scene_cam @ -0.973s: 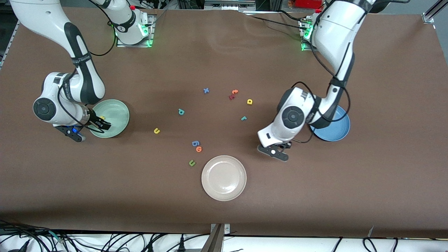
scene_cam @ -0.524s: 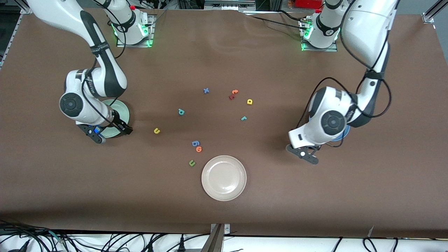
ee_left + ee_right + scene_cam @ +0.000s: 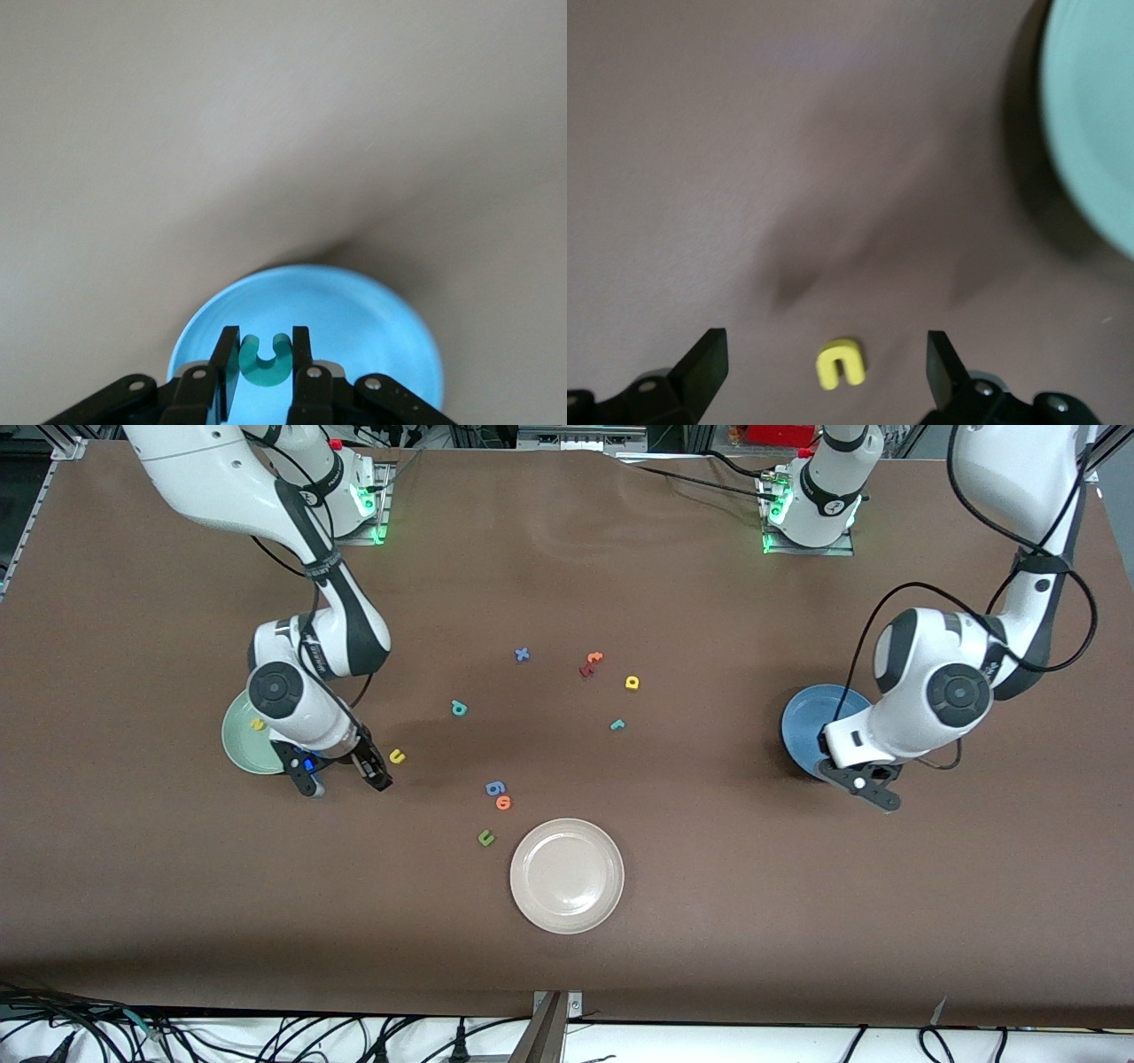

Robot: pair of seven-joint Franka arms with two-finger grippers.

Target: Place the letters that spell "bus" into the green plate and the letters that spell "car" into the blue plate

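Left claw (image 3: 864, 784) carried the teal c (image 3: 266, 361) to the blue plate (image 3: 808, 722); right claw (image 3: 344, 775) reached the yellow u (image 3: 397, 756).

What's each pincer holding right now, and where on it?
Left pincer: teal c, pinched across its two sides, over the blue plate. Right pincer: nothing, open above the yellow u.

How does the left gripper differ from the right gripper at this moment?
The left gripper is shut on a teal c, while the right gripper is open and holds nothing. The left gripper is over the blue plate; the right gripper is over bare table, with the yellow u lying between its fingers. Both have two dark fingers.
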